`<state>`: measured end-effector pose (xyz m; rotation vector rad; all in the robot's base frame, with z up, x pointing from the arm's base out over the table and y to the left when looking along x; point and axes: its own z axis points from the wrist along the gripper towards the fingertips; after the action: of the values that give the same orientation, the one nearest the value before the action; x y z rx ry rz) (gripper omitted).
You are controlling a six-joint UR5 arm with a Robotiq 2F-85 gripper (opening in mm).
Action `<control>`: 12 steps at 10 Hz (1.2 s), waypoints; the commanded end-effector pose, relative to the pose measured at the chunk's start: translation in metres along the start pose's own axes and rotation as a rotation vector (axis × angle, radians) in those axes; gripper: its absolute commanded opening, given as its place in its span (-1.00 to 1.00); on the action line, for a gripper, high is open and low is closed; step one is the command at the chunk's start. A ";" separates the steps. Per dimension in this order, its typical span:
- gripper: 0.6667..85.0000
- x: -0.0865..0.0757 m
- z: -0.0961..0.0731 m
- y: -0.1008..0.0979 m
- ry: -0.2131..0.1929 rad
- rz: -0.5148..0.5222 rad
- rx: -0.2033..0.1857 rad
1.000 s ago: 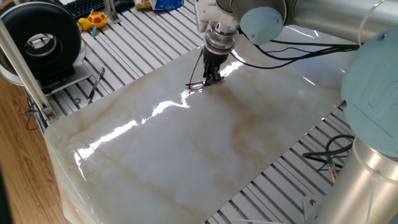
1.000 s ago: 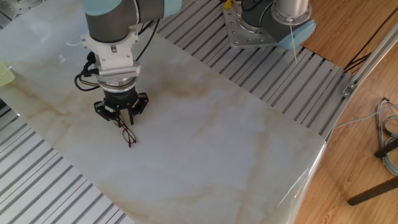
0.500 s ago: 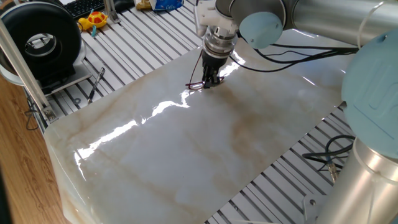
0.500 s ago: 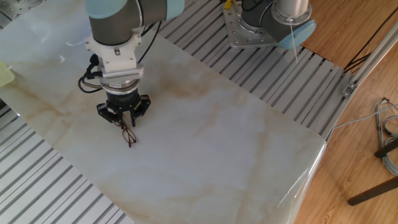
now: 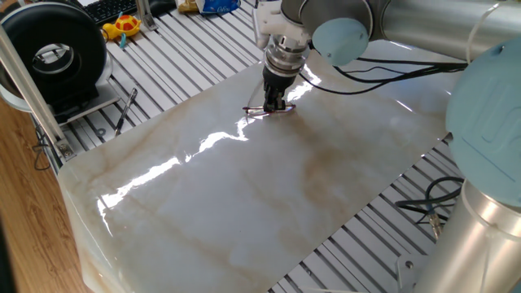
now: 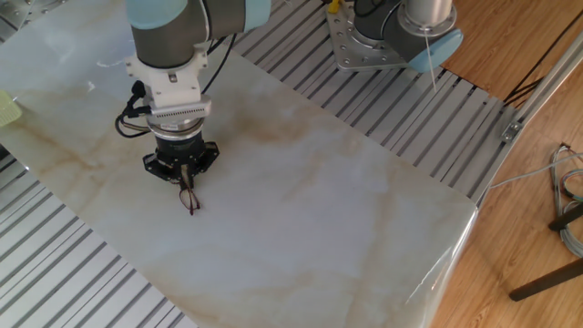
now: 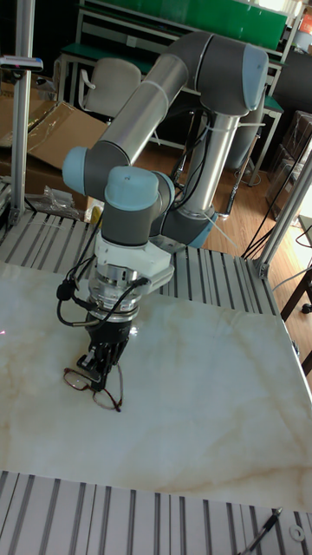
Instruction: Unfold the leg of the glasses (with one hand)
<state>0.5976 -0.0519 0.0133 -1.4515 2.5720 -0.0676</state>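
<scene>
Gripper (image 7: 101, 368) is pointing straight down, jaws clenching on the glasses (image 7: 94, 387). Glasses are lying flat on the marble counter (image 6: 310, 210), long axis running diagonally across it.

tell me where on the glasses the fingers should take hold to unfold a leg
Judging by the pose, grip the thin temple arm, coming straight down from above. The glasses lie flat on the marble table, so the slim wire offers itself only to a narrow top-down pinch; the gripper hangs there.

Bright even indoor light, white glare streaks on the glossy marble tabletop (image 5: 203, 146), soft shadows, sharp focus
</scene>
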 end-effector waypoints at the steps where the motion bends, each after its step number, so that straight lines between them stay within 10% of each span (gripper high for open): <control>1: -0.98 -0.001 -0.015 -0.001 -0.006 0.010 -0.018; 8: -0.98 -0.019 -0.122 0.010 0.039 0.101 -0.071; 12: -0.98 -0.034 -0.124 -0.006 -0.008 0.143 -0.004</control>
<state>0.5859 -0.0369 0.1275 -1.3306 2.6795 -0.0161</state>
